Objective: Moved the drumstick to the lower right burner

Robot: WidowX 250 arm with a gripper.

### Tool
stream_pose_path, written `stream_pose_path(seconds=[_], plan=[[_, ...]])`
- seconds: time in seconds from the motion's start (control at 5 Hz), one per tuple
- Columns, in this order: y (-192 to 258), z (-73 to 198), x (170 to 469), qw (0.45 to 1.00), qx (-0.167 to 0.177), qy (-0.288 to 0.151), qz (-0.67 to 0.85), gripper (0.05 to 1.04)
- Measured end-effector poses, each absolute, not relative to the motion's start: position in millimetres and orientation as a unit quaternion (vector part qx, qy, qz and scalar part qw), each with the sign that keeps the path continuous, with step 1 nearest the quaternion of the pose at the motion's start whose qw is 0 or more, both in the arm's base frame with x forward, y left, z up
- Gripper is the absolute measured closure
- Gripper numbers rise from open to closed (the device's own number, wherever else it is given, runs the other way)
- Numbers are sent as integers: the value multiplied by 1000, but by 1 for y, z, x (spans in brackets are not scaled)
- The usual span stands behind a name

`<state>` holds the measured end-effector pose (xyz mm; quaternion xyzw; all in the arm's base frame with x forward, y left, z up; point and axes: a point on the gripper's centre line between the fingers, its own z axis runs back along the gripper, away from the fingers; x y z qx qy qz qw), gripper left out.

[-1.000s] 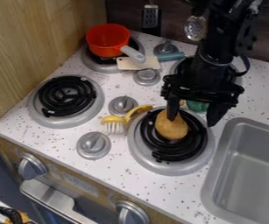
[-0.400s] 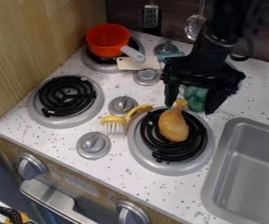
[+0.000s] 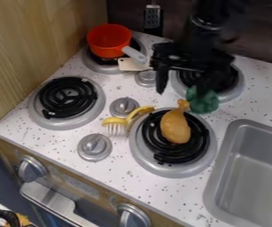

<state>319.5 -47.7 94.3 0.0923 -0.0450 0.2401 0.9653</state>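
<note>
The gripper (image 3: 183, 84) is positioned above the rear part of the stovetop, between the drumstick and the back wall, with its two fingers spread apart and nothing held between them. The drumstick (image 3: 175, 127) is seated on the coil of the lower right burner (image 3: 141, 155); its thick end is supported near the middle of the coil, and its narrow end is pointed toward the upper right burner (image 3: 232, 91). No contact is seen between gripper and drumstick.

Task status: placement is judged complete, since the specified burner is occupied by the drumstick and the load is released. No further transfer appears to be required. At most, the arm is to be withdrawn clear of the work area. During withdrawal, clearance should be maintained from the green object (image 3: 204, 102), which is located close beneath one finger and could be nudged.
</note>
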Motion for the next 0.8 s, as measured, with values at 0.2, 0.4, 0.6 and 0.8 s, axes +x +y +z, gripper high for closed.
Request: stream_pose_path(seconds=[0.2, 0.4, 0.6, 0.8], plan=[[-45, 98, 320, 964, 93, -52, 245, 83], [-43, 95, 319, 963, 94, -56, 248, 83], [-43, 95, 319, 962, 95, -57, 249, 83], [-43, 98, 318, 963, 93, -63, 246, 83]])
